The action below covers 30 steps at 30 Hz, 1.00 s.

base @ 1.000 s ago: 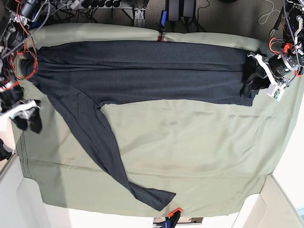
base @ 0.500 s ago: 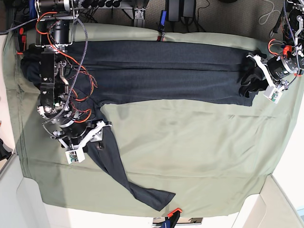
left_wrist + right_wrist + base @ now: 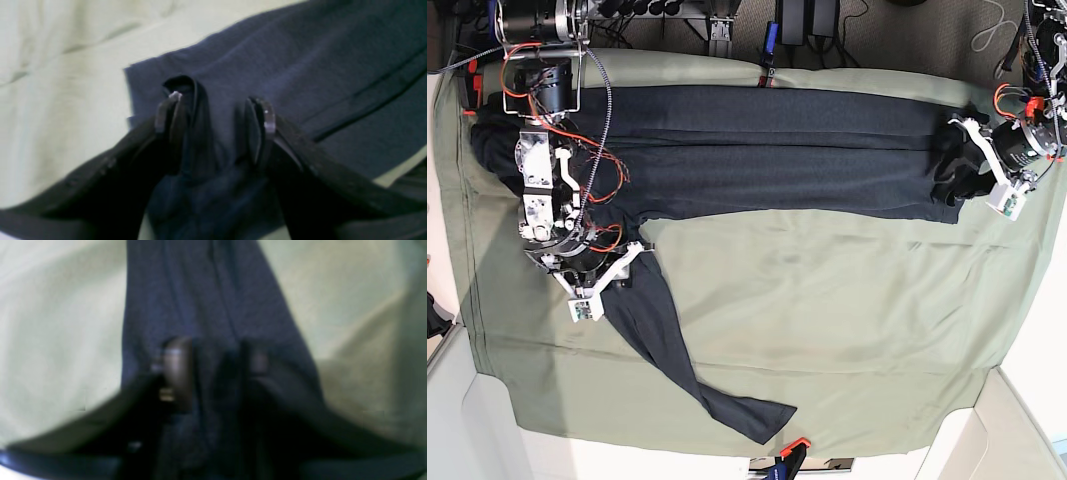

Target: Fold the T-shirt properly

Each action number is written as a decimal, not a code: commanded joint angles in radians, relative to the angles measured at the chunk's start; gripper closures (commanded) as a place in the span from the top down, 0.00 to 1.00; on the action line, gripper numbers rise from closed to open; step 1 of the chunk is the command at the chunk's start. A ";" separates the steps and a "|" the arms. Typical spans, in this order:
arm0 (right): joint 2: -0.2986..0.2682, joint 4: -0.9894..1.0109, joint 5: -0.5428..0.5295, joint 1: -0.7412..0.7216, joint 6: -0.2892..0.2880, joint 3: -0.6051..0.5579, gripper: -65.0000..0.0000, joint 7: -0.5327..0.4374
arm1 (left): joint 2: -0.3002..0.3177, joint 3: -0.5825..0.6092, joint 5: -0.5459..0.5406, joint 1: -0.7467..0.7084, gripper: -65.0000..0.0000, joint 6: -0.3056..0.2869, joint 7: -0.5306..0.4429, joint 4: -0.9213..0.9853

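Right arm (image 3: 562, 215) shifted nearer the T-shirt (image 3: 757, 150) body; sleeve hem (image 3: 762, 420) near sheet (image 3: 847, 320) edge.

two arms, bare metal and loose wiring

right arm (image 3: 549, 190) was a chain of silver and black joint housings, round-bodied, with red and orange wires looping loose along it and a grey braided cable down one side. a white bracket sat at its wrist, carrying a small board with a green spot. left arm (image 3: 1019, 135) was black, with red wires and an orange-red fitting, and a white bracket too. wrist views showed dark, rounded fingers (image 3: 166, 116), blurred.
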<state>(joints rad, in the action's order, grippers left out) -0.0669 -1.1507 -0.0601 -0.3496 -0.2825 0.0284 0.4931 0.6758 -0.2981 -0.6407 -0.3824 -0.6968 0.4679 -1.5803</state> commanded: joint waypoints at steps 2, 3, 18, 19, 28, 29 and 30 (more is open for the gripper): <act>-0.002 -0.016 -0.007 -0.029 -0.011 0.002 0.00 -0.025 | 0.023 -0.045 -0.030 0.005 0.49 -0.001 -0.021 -0.018; -0.002 -0.016 -0.007 -0.029 -0.030 0.002 0.00 -0.020 | 0.023 -0.065 -0.052 0.005 0.49 -0.001 -0.021 -0.018; 0.003 -0.452 -0.183 0.233 -0.202 0.002 0.00 0.062 | 0.022 -0.162 -0.193 0.002 0.49 -0.001 0.068 -0.031; 0.003 -0.491 -0.200 0.261 -0.219 0.002 0.00 0.080 | 0.023 -0.162 -0.195 0.002 0.49 -0.001 0.068 -0.031; -0.019 -0.783 -0.412 0.545 -0.299 0.002 0.00 0.174 | 0.022 -0.162 -0.216 0.002 0.49 -0.001 0.068 -0.092; -0.023 -0.811 -0.424 0.576 -0.299 0.002 0.00 0.179 | 0.022 -0.162 -0.216 0.002 0.49 -0.001 0.068 -0.105; -0.025 -0.838 -0.435 0.605 -0.299 0.002 0.00 0.182 | 0.022 -0.162 -0.216 0.002 0.49 -0.001 0.068 -0.119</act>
<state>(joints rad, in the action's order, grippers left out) -0.0887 -1.9713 -0.4755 0.2615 -0.5739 0.0288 0.6968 0.6754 -0.4492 -0.8387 -0.3851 -0.6968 0.5541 -1.6836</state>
